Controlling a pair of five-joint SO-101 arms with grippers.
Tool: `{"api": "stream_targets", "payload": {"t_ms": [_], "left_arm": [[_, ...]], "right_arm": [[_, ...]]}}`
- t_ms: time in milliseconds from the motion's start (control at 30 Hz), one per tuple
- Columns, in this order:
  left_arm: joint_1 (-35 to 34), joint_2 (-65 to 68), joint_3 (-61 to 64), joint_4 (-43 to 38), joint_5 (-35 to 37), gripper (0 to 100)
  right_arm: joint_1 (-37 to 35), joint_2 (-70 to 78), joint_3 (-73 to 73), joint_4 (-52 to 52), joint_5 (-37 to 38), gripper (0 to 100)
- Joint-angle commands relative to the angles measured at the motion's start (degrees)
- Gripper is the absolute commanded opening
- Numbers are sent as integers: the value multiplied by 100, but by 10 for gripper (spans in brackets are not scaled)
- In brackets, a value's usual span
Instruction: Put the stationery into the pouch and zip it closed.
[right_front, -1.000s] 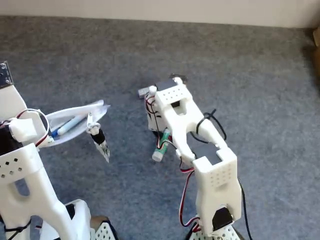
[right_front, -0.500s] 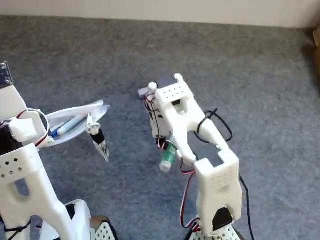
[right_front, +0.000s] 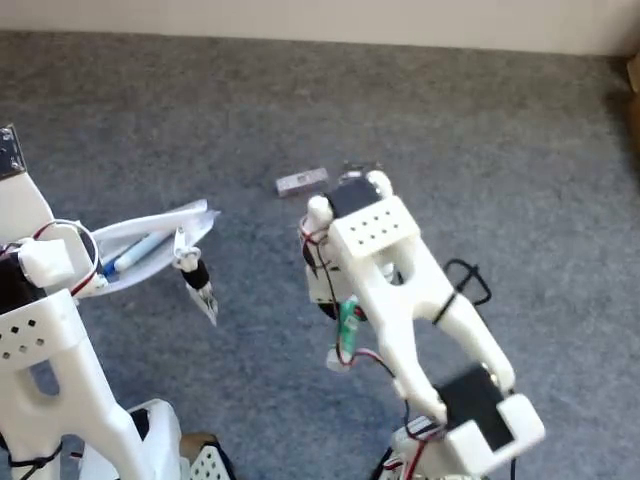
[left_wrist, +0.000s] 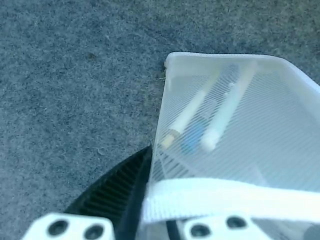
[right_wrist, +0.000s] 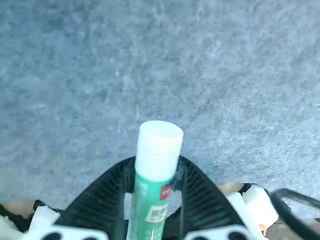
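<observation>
A clear white pouch (right_front: 150, 245) is held off the carpet at the left by my left gripper (right_front: 85, 275), shut on its near end. Its mouth faces right and gapes open. Inside lie pens (left_wrist: 222, 112), one with blue on it (right_front: 135, 255). A black-and-white zip pull hangs at the pouch's mouth, tip down. My right gripper (right_wrist: 152, 185) is shut on a green glue stick (right_wrist: 155, 175) with a white cap (right_front: 338, 355), lifted above the carpet at centre. A small grey eraser-like block (right_front: 301, 181) lies on the carpet beyond the right arm.
Grey carpet (right_front: 500, 150) covers the whole work area, with open room at the back and right. A pale wall strip (right_front: 350, 20) runs along the far edge. Both arm bases (right_front: 190, 455) stand at the near edge.
The right arm has lifted and pulled back toward its base with the glue stick, which now points down. The grey block behind it has come into sight. The left arm and pouch have not moved.
</observation>
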Motion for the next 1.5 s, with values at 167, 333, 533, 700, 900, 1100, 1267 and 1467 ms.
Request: {"api": "stream_targets", "payload": {"t_ms": [167,333,533,700,900,1100,1267,1467], "left_arm": [[400,-66,-57,-35,53,5],[699,-66,-48,-35,-97,5],[840,-66,-48,-35,-141,5],[971,-66,-13,-35,-149,5],[971,-66,-13,-35,-149,5],[980,-66,-31,-35,-158,5],[1086,-57,-101,-79,-158,5],[1420,-31,-646,-35,-149,5]], "right_arm": [[-338,-1534,259,110,88,4],[-822,-2404,251,110,88,4],[-1385,-3319,224,92,88,4],[-1640,-4013,251,-321,88,4],[-2185,-4787,251,-980,88,4],[-2343,-5385,259,-1490,88,4],[-2343,-5710,259,-1982,88,4],[-2343,-6105,259,-2853,818,4]]}}
